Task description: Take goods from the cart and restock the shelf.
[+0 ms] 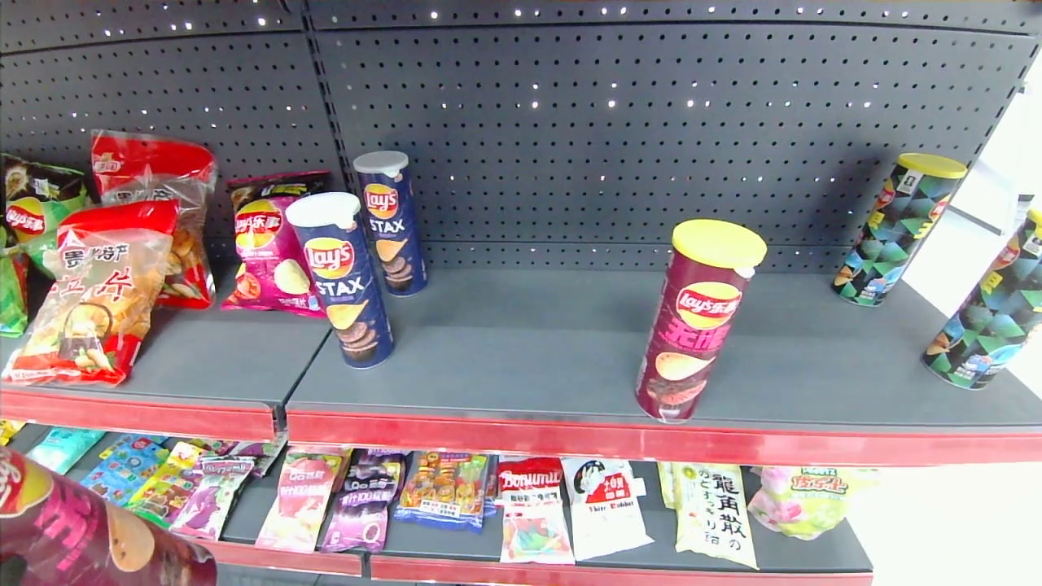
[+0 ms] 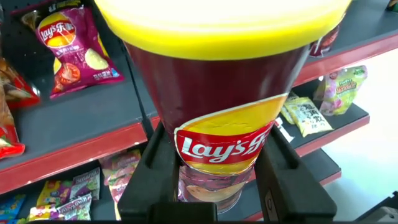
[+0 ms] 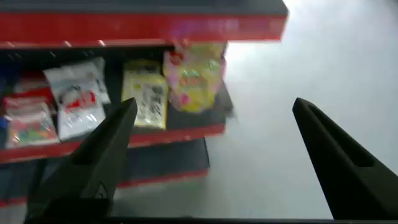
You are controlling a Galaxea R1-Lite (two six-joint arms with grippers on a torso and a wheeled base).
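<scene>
My left gripper (image 2: 217, 186) is shut on a maroon chip can with a yellow lid (image 2: 217, 118), its black fingers (image 2: 149, 180) pressing on both sides of the can. That can also shows at the lower left corner of the head view (image 1: 81, 529), below the upper shelf (image 1: 529, 350). A matching maroon can (image 1: 700, 317) stands upright near the shelf's red front edge. My right gripper (image 3: 214, 106) is open with nothing in it, in front of the lower shelf (image 3: 168, 134) and the pale floor.
Two blue chip cans (image 1: 342, 281) (image 1: 391, 220) stand left of centre. Two patterned cans (image 1: 895, 228) (image 1: 989, 309) stand at the right end. Chip bags (image 1: 98, 293) fill the left section. Candy packets (image 1: 529, 505) line the lower shelf. Bare shelf lies between the blue and maroon cans.
</scene>
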